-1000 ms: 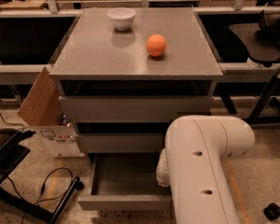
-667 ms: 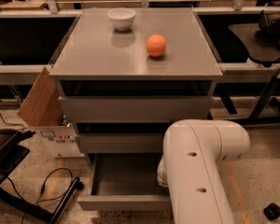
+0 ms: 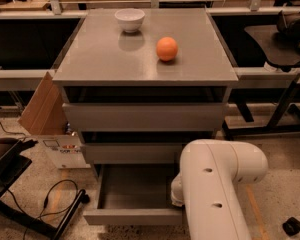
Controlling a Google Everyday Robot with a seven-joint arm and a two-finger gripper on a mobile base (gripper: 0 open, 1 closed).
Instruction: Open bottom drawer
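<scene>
Grey bottom drawer [image 3: 135, 191] pulled out, shallow tray showing. White arm [image 3: 217, 184] at its right side hides end effector; we cannot tell its state.

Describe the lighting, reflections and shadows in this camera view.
Camera view: dim, warm light; the cabinet top faintly mirrors the white bowl and orange; dark shadow bands sit above the upper drawer fronts; the open bottom drawer lies shaded inside; the pale arm at lower right is brightest and hides the gripper.
</scene>
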